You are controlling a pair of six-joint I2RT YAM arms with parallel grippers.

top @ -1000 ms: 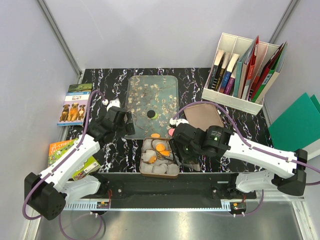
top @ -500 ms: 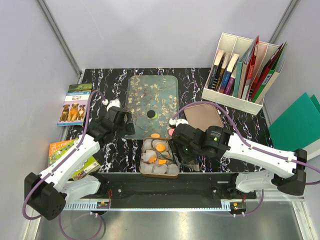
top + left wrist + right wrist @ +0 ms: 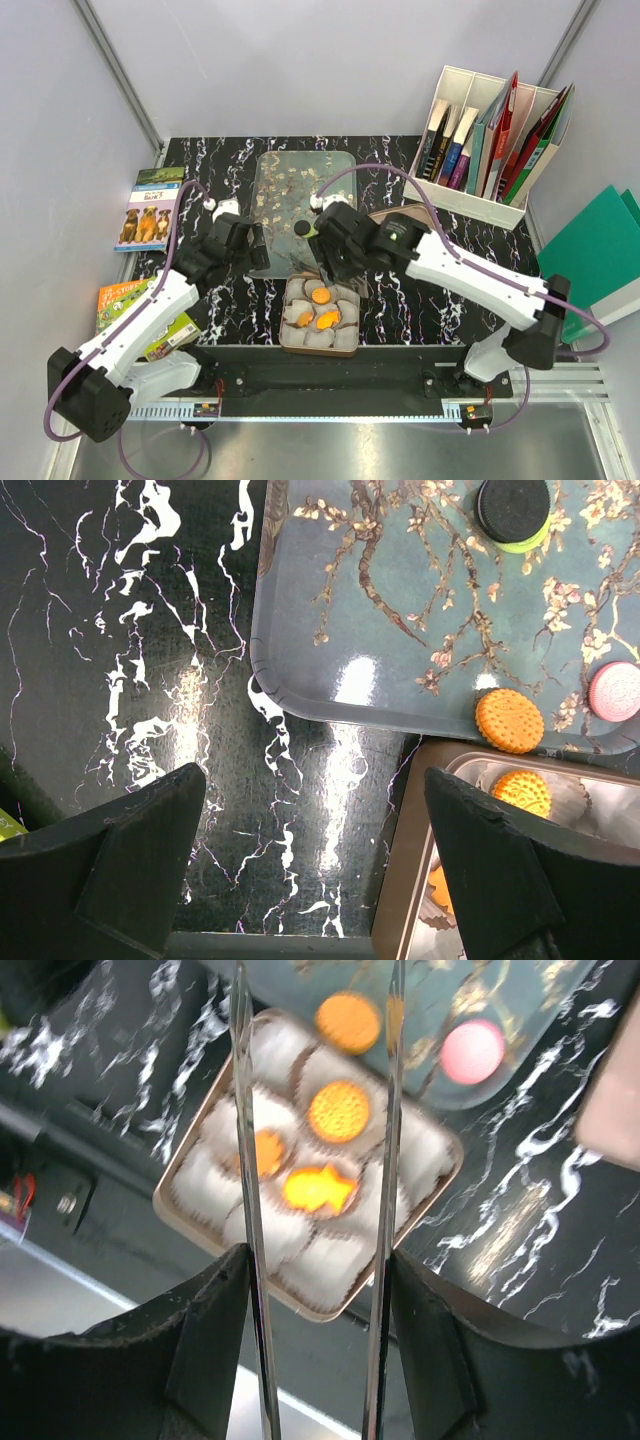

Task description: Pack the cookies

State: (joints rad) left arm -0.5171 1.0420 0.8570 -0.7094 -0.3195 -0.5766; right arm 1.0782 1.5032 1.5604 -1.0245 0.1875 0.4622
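Observation:
My right gripper (image 3: 335, 258) (image 3: 318, 1300) holds metal tongs (image 3: 243, 1160), whose arms stand apart and empty above the tin box (image 3: 318, 342) (image 3: 190, 1215). Three orange cookies lie in white paper cups in the box: a round one (image 3: 338, 1111) (image 3: 319, 294), one at the left (image 3: 265, 1152) and a fish-shaped one (image 3: 320, 1188). On the blossom tray (image 3: 300, 180) (image 3: 380, 630) lie an orange cookie (image 3: 509, 720) (image 3: 347, 1022), a pink one (image 3: 614, 690) (image 3: 472, 1050) and a black one on a green one (image 3: 512, 510) (image 3: 301, 228). My left gripper (image 3: 243, 245) (image 3: 312, 810) is open and empty over the table left of the box.
A white file holder (image 3: 480, 140) with books stands at the back right. A brown lid (image 3: 405, 230) lies right of the tray and a green folder (image 3: 600, 240) at the far right. Booklets (image 3: 150, 205) (image 3: 130, 310) lie at the left edge.
My right gripper with the tongs has swung from the box's right side up and left to the tray's near edge. One of the orange cookies in the box has shifted. The left arm has not moved.

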